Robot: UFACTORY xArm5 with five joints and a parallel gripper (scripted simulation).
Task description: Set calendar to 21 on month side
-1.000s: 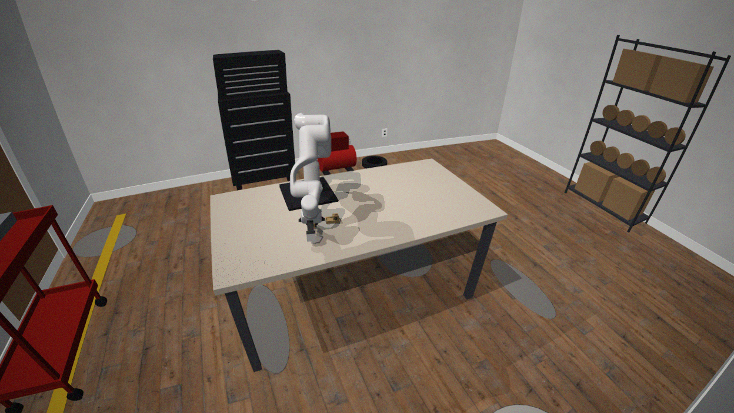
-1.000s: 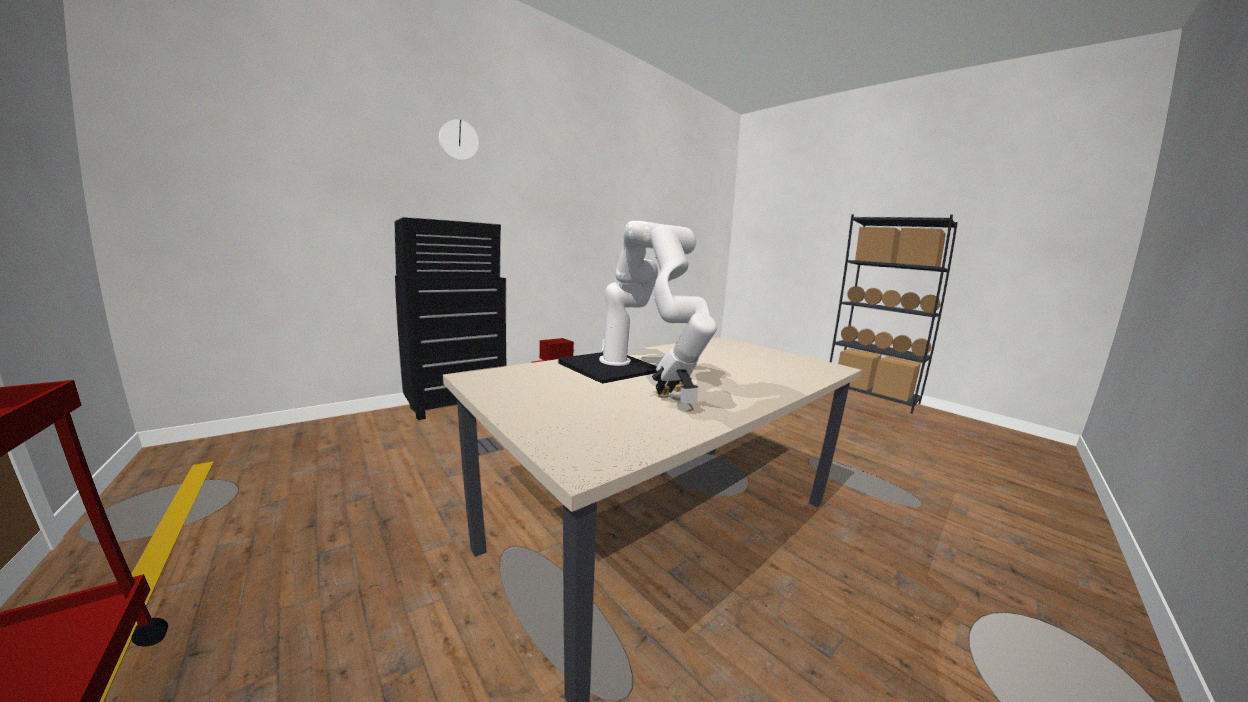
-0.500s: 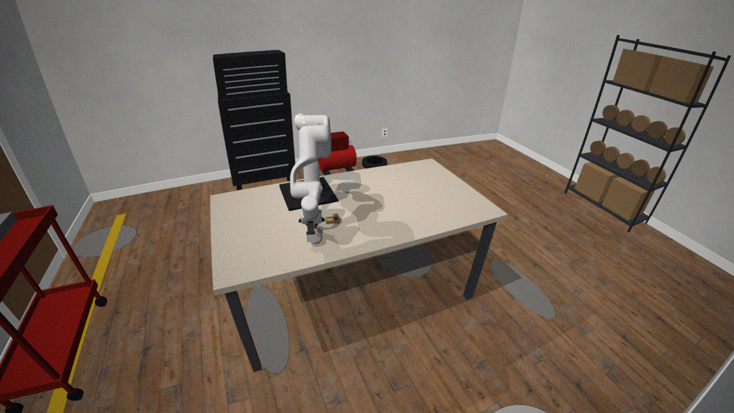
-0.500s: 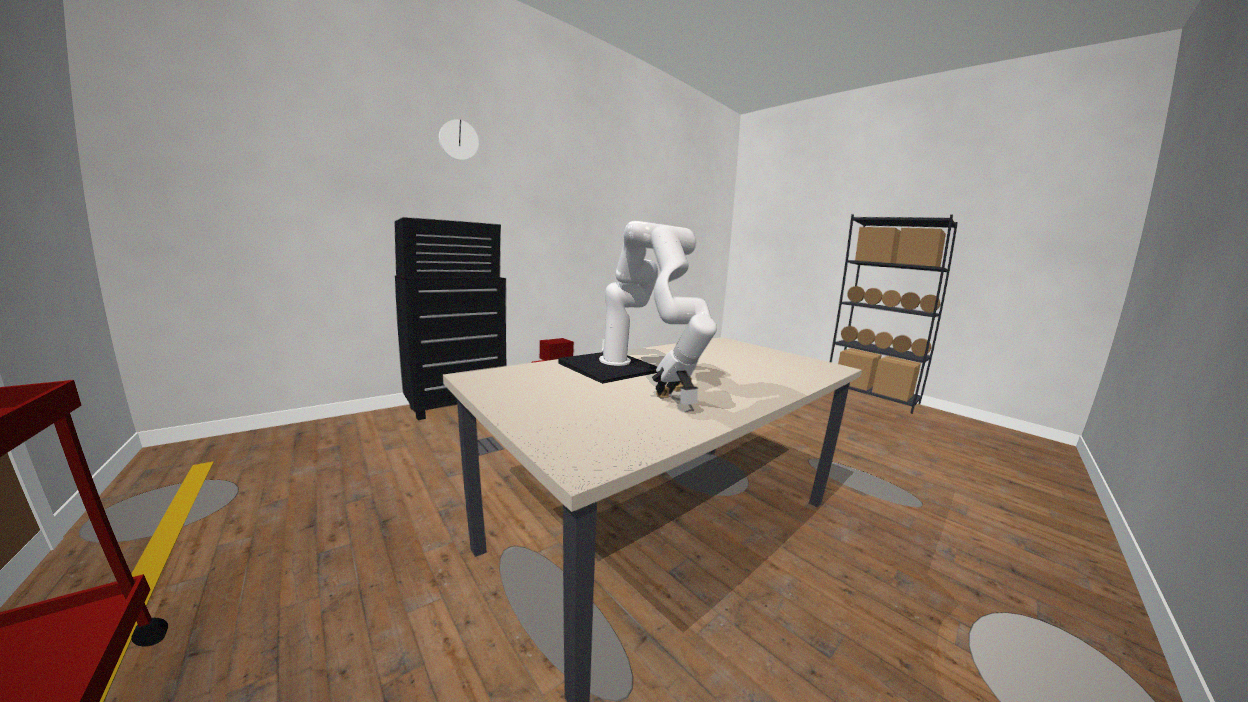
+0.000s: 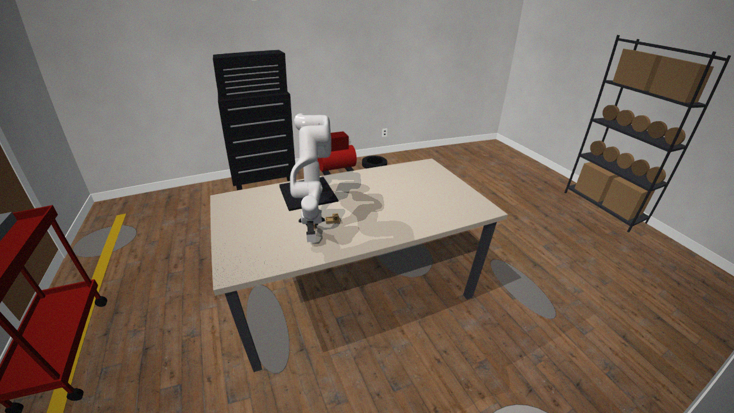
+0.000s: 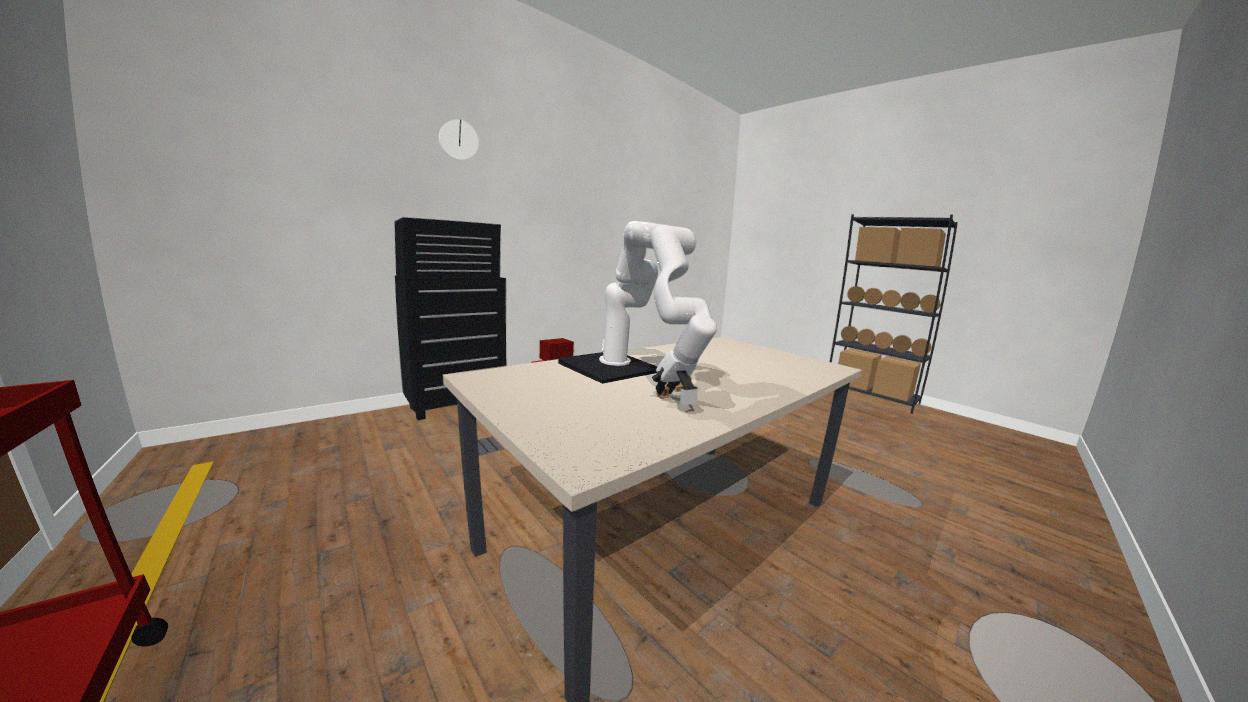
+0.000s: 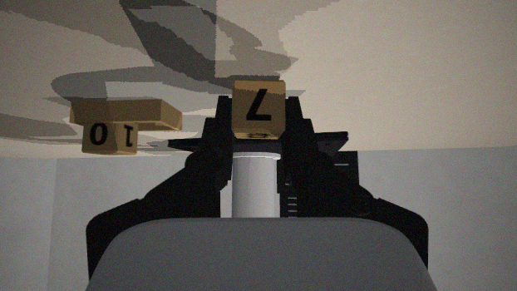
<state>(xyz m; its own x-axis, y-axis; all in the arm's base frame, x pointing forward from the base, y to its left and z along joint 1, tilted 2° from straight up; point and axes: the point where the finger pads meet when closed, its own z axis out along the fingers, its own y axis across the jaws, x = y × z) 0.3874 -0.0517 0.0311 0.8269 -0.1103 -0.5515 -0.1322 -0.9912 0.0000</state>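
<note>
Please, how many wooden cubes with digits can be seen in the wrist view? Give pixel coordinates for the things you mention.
2. One brown wooden cube showing 7 [image 7: 258, 109] is between the fingers of the black pincer [image 7: 258, 115]; another, showing 0 and 1 [image 7: 109, 138], is at the wooden tray [image 7: 120, 111].
</note>
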